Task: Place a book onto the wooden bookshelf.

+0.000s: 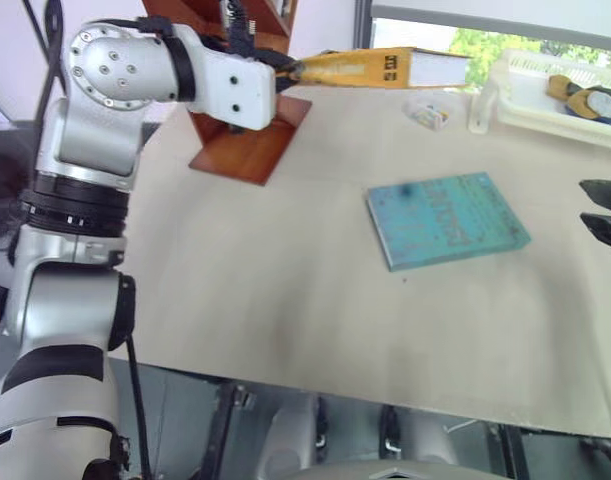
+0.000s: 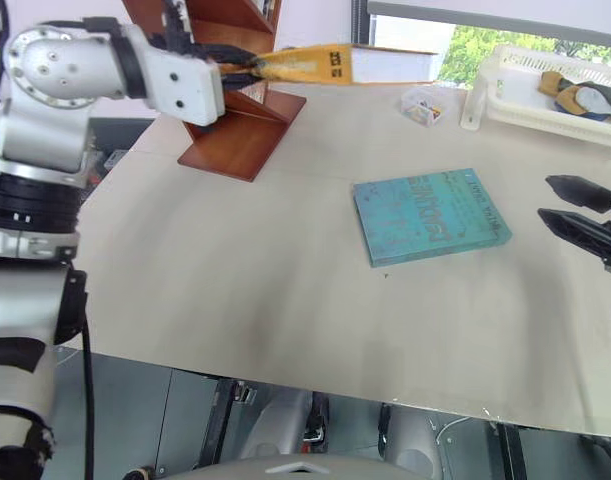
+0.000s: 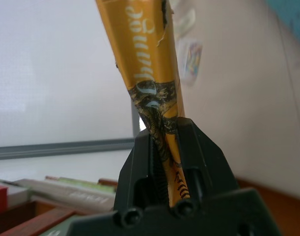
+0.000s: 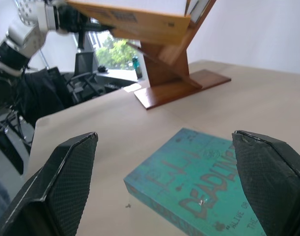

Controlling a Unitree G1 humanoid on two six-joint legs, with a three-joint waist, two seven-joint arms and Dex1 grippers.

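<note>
The book (image 1: 385,68), orange-yellow with white page edges, hangs level above the far side of the table. My left gripper (image 1: 287,70) is shut on its spine end, and the left wrist view shows the black fingers (image 3: 204,152) pinching the creased cover (image 3: 145,59). The wooden bookshelf (image 1: 247,145), reddish-brown with slanted boards, stands just behind and below the gripper at the table's far left. My right gripper (image 2: 577,212) hovers open at the right edge, its fingers (image 4: 66,172) wide apart with nothing between them.
A teal-green book (image 1: 445,218) lies flat in the middle of the table, just left of my right gripper. A white plastic basket (image 1: 490,95) holding some items sits at the far right. A small packet (image 1: 428,112) lies beside it.
</note>
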